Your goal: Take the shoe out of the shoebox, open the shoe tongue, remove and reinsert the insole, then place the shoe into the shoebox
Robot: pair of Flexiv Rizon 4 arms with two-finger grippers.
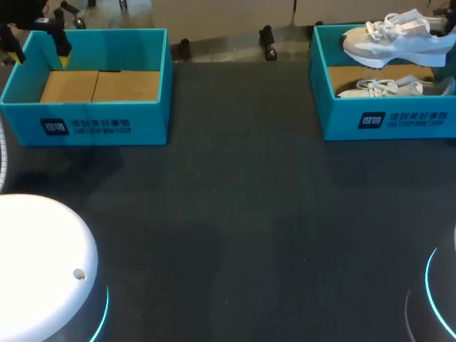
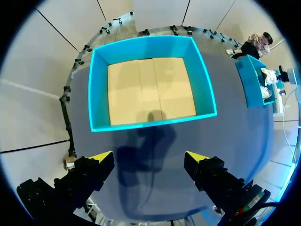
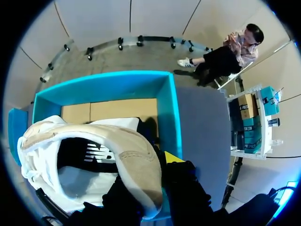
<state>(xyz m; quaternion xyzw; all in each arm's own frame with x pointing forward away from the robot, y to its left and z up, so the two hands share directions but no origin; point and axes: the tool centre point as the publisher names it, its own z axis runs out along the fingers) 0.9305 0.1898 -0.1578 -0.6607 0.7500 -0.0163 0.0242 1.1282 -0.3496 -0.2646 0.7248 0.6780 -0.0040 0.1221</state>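
A white and beige shoe hangs above the right teal shoebox, and a second white shoe lies inside that box. In the right wrist view my right gripper is shut on the side wall of the lifted shoe near its heel, one finger inside the opening and one outside. The box's rim lies below. My left gripper is open and holds nothing. It hovers over the near wall of the empty left shoebox, seen at the far left in the head view.
The empty left shoebox has a bare cardboard floor. Dark table surface stretches between and in front of both boxes. My arms' white bases stand at the near corners.
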